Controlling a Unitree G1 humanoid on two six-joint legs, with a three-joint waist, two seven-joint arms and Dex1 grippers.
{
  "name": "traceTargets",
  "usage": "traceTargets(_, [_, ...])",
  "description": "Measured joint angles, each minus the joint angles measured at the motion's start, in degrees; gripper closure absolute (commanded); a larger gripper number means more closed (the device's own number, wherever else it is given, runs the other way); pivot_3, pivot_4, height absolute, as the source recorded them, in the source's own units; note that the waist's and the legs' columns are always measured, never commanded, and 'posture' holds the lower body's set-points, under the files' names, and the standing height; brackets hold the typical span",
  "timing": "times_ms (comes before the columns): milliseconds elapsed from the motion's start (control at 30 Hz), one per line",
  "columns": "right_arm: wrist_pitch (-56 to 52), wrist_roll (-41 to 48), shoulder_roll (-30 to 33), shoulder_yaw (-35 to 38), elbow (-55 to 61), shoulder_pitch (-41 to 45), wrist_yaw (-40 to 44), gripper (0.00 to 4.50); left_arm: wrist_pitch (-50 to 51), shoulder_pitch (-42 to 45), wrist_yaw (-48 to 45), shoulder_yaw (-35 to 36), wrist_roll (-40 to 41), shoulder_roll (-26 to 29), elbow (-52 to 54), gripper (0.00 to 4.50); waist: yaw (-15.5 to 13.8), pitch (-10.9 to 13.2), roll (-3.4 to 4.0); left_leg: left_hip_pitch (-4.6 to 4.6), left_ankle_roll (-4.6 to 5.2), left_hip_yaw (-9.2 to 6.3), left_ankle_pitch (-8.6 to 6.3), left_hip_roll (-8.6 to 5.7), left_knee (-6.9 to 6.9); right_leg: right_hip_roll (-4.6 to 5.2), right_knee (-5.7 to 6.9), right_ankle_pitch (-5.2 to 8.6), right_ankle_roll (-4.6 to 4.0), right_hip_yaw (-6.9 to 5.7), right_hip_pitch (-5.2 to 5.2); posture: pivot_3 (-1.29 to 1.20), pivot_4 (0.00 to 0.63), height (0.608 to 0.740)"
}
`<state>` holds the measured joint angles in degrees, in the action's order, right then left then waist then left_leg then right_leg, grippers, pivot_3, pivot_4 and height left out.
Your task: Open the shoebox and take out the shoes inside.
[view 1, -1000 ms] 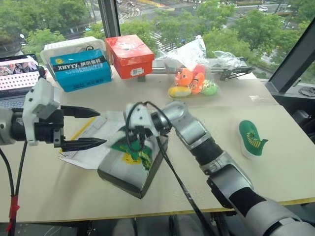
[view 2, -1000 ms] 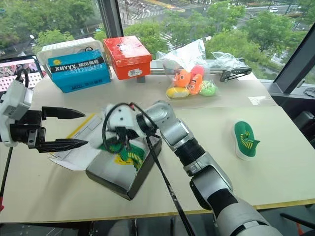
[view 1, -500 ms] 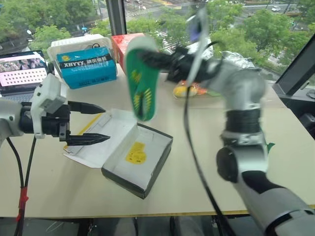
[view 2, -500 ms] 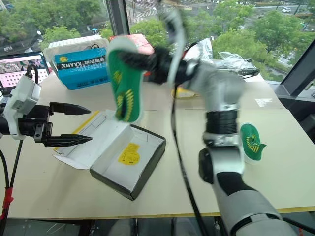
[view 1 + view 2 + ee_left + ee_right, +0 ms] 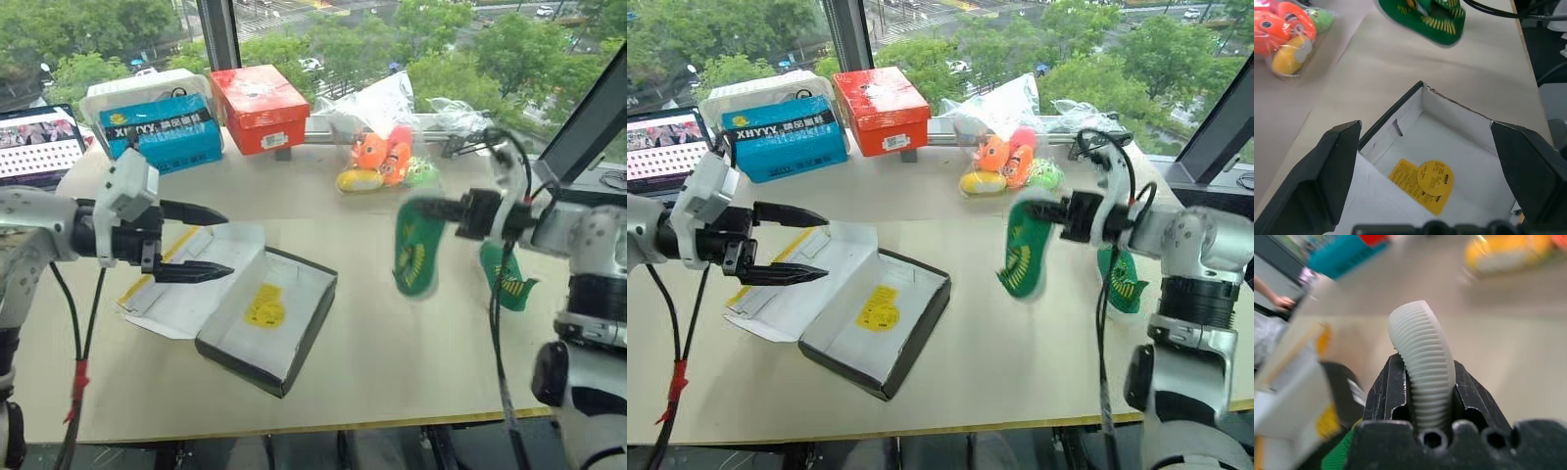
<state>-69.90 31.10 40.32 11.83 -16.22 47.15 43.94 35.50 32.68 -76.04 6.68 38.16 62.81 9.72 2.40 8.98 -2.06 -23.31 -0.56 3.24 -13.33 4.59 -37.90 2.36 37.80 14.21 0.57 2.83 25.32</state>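
Your right gripper (image 5: 1050, 211) clamps one green shoe (image 5: 1022, 249) by its ribbed white sole edge, shoe hanging above table (image 5: 1019, 333), right of shoebox (image 5: 877, 318). Second shoe (image 5: 1119, 278) lies flat on table near right edge, just beyond held one. Shoebox sits open, lid flapped out toward your left, white interior bare except yellow sticker (image 5: 1422, 183). Your left gripper (image 5: 789, 243) hovers over lid, fingers spread wide, holding nothing.
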Motion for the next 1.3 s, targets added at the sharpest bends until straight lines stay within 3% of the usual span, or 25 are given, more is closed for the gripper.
traceTargets(167, [13.8,-7.5,2.5,-8.5,-11.1,-0.5,6.9,3.94,0.0,0.0,0.1,0.0,0.0,-0.1,0.1,0.00,0.3,0.0,0.01,0.11,0.01,0.01,-0.01,-0.03,0.00,-0.01,0.04,0.00,0.03,0.07,-0.03,0.00,0.150,0.740])
traceTargets(300, [26.9,-14.5,1.7,-14.1,-23.6,4.7,9.8,3.94,0.0,-0.5,0.5,0.3,0.2,-0.2,0.8,0.00,0.3,0.0,0.00,0.11,0.01,0.02,0.00,-0.07,0.00,0.00,0.03,-0.01,0.04,0.11,-0.06,0.00,0.150,0.740])
traceTargets(367, [34.2,-17.8,0.7,-15.5,-30.4,7.7,9.7,3.01,0.2,-0.9,0.7,0.5,0.2,-0.2,0.9,0.00,0.2,0.0,-0.01,0.11,0.00,0.02,0.00,-0.07,0.00,0.00,0.03,-0.01,0.05,0.12,-0.06,0.00,0.150,0.740])
traceTargets(667, [63.1,-28.3,-0.3,-15.6,-46.7,17.5,-0.9,0.11,1.9,-1.7,1.5,1.3,0.2,0.0,2.1,0.00,0.2,0.1,0.06,0.03,0.00,0.02,0.00,-0.07,-0.01,0.01,-0.03,-0.01,0.06,0.13,-0.02,0.00,0.150,0.740])
traceTargets(833, [72.3,-33.8,2.4,-16.1,-47.2,22.6,-6.0,0.11,2.0,-1.9,1.9,1.3,0.2,0.0,2.0,0.00,0.3,0.2,0.11,0.05,0.00,0.04,0.00,-0.07,0.00,0.01,0.01,-0.01,0.06,0.15,-0.01,0.00,0.150,0.740])
traceTargets(933, [72.3,-34.2,3.3,-15.5,-44.0,23.7,-4.2,0.11,2.0,-1.8,2.5,1.3,0.1,0.0,2.0,0.00,0.3,0.2,0.11,0.08,0.00,0.04,0.00,-0.07,0.00,0.01,0.04,-0.01,0.06,0.16,-0.02,0.00,0.150,0.740])
traceTargets(1000, [69.0,-32.2,4.6,-15.5,-34.6,20.3,2.3,0.11,1.9,-1.4,4.2,1.6,0.1,-1.5,1.9,0.00,0.1,0.2,0.11,0.09,0.00,0.02,0.00,-0.06,-0.01,0.01,0.08,0.01,0.09,0.16,-0.04,0.00,0.150,0.740])
traceTargets(1133, [58.0,-26.4,7.6,-15.8,-10.0,7.9,14.0,0.11,-0.2,3.8,18.7,4.8,-1.5,-13.7,-1.7,0.00,-1.5,0.3,0.20,-0.03,0.00,-0.05,0.00,-0.09,-0.26,0.03,0.21,0.02,0.15,0.17,-0.09,0.00,0.150,0.740])
traceTargets(1300, [47.8,-20.5,8.9,-9.6,7.7,2.9,13.0,0.11,-2.9,1.3,32.8,5.8,-7.8,-20.1,2.0,0.00,-1.7,0.3,0.26,0.06,0.00,0.01,-0.01,-0.15,-0.29,0.03,0.16,0.01,0.24,0.39,-0.17,0.00,0.150,0.740])
